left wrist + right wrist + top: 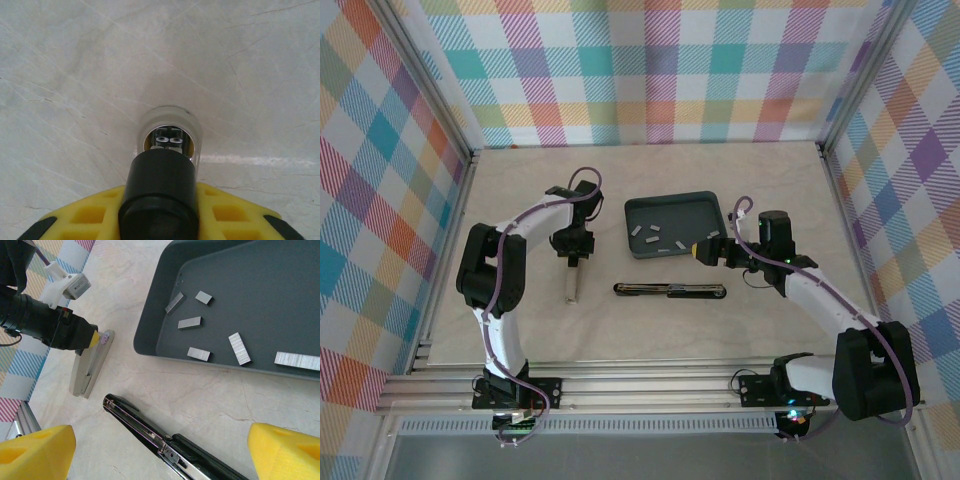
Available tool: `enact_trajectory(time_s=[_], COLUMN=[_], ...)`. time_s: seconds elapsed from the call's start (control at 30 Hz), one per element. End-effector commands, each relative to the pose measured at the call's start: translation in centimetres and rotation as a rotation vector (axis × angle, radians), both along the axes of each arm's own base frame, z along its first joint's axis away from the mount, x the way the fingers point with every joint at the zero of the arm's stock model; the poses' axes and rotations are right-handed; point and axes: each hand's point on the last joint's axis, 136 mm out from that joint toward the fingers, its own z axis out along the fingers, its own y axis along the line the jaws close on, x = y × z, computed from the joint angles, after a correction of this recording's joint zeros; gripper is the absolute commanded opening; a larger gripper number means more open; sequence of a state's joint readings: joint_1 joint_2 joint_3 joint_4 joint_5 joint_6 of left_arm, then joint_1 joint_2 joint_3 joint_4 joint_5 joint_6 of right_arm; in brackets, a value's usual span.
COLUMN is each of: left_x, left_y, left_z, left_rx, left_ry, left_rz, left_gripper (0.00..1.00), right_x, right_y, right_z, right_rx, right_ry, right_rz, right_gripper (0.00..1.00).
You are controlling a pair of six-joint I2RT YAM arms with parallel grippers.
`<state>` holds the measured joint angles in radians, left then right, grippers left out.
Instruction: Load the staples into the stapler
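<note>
Marble-like pale table (720, 335), checked colourful walls (650, 60).
Staples (190, 322) lie loose in the dark grey tray (672, 198); black stapler (670, 290) lies opened flat beside it. Right gripper (700, 248) is spread wide above the table; left gripper (575, 250) meets the light-grey stapler (572, 285) end, grip cannot be told.

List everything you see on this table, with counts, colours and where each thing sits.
tray: one, dark grey, back centre of the table
staples: six strips, light grey, loose in the tray
black stapler: one, black, opened out, in front of the tray
beige stapler: one, beige, left of the black stapler
left hand: one, black with yellow pads, at the beige stapler's far end
right hand: one, yellow pads, open, by the tray's right front corner
</note>
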<state>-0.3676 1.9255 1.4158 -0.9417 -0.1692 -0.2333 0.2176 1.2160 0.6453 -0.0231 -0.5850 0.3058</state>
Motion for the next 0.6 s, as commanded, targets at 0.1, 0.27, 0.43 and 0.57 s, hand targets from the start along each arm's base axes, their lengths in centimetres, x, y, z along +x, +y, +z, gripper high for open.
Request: enact_trajectory(time_s=[0.1, 0.27, 0.43, 0.57], left_x=[-0.1, -0.1, 0.1, -0.1], left_y=[1.1, 0.9, 0.1, -1.2], left_z=[0.3, 2.0, 5.1, 8.2], left_rx=[0.024, 0.006, -0.057, -0.137], left_ry=[-0.005, -0.039, -0.114, -0.187], left_rz=[-0.002, -0.037, -0.114, -0.228], left_gripper=[0.17, 0.08, 0.03, 0.0], right_x=[0.3, 0.4, 0.5, 0.8], right_y=[0.6, 0.6, 0.9, 1.5], right_z=[1.4, 1.7, 2.2, 2.3], right_rx=[0.013, 0.015, 0.015, -0.019], right_ry=[-0.035, -0.043, -0.063, -0.087], right_rz=[0.032, 0.033, 0.045, 0.059], right_gripper=[0.89, 0.89, 0.89, 0.88])
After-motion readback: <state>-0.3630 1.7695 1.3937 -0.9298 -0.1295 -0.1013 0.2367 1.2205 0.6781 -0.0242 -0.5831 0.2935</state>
